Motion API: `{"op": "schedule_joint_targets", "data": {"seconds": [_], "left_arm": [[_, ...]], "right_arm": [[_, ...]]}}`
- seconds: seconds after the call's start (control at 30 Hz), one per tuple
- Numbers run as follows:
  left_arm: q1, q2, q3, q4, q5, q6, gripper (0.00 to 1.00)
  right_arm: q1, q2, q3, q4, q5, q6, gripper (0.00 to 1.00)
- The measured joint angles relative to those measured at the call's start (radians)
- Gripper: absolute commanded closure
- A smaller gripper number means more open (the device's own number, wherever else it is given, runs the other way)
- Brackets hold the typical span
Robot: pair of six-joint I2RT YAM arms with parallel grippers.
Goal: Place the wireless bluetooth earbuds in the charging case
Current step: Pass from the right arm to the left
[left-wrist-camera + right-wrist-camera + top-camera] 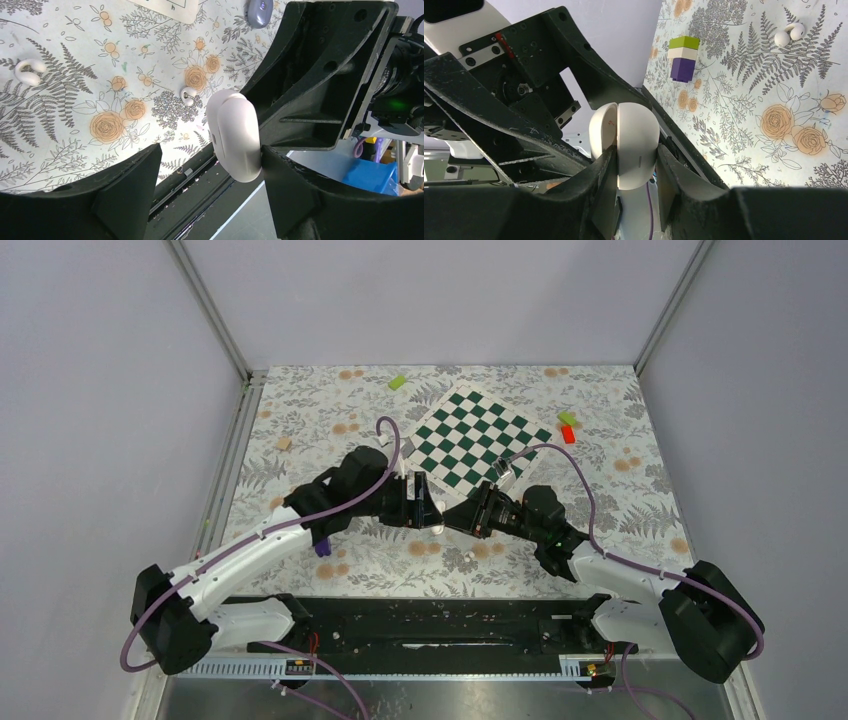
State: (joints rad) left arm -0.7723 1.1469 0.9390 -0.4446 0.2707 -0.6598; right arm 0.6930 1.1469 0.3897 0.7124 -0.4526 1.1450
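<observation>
One charging case, seam slightly parted, sat pinched in right gripper above floral cloth. Left wrist view added: left gripper spread wide around case; earbuds loose on cloth. Right wrist view alone showed stacked block.

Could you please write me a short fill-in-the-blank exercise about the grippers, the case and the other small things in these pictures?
1. The charging case is clamped by the ___.
2. The jaws of the left gripper stand ___ around the case.
3. On the flowered cloth lie ___ earbuds, outside the case.
4. The stacked block has a green layer, a white layer and a ___ layer.
Missing words: right gripper; open; two; purple.
</observation>
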Motion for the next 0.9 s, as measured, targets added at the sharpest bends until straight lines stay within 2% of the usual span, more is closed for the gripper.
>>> {"op": "schedule_joint_targets", "data": {"seconds": [0.4, 0.7, 0.73, 0.83, 0.9], "left_arm": [[-0.006, -0.047, 0.042, -0.085, -0.09, 0.015, 0.29], [-0.005, -0.121, 0.037, -0.105, -0.084, 0.023, 0.2], [-0.005, -0.142, 0.033, -0.095, -0.076, 0.02, 0.21], [0.002, -0.196, 0.018, -0.047, -0.047, 0.008, 0.33], [0.016, -0.226, -0.007, -0.005, -0.027, -0.008, 0.35]], "right_arm": [[0.0, -0.007, 0.0, -0.005, 0.019, -0.001, 0.88], [0.0, -0.007, 0.0, -0.004, 0.015, -0.001, 0.88], [0.0, -0.007, 0.0, -0.004, 0.015, -0.001, 0.88], [0.0, -0.005, 0.0, 0.003, 0.014, 0.0, 0.88], [0.0, -0.002, 0.0, 0.012, 0.013, 0.003, 0.88]]}}
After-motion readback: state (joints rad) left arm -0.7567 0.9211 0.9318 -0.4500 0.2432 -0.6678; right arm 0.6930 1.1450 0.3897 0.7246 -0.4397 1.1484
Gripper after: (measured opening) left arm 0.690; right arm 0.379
